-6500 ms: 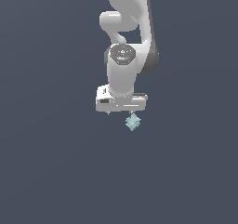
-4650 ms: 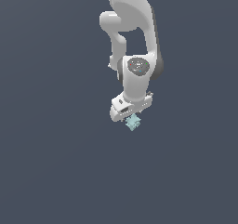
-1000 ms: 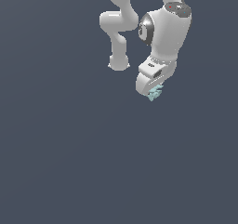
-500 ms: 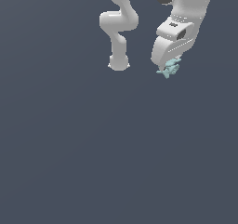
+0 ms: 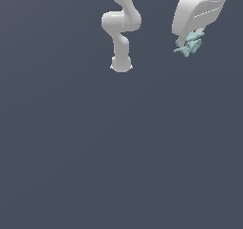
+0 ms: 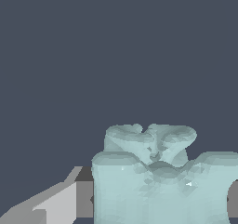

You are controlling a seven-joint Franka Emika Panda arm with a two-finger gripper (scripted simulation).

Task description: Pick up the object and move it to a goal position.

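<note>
The object [image 5: 190,44] is a small pale teal lumpy thing with jagged edges. It hangs under my white gripper [image 5: 189,39] at the top of the exterior view's right, well above the dark floor. The gripper is shut on it. In the wrist view the object [image 6: 158,176] fills much of the picture, with one grey finger [image 6: 51,202] showing beside it. The other finger shows in part at the picture's right edge.
The arm's white base [image 5: 121,64] and lower links [image 5: 121,21] stand at the top middle of the exterior view. A plain dark grey floor [image 5: 118,152] fills everything else in view.
The gripper has carried the object upward and toward the exterior view's right, from beneath the arm's middle to the top right. It first shut on the object.
</note>
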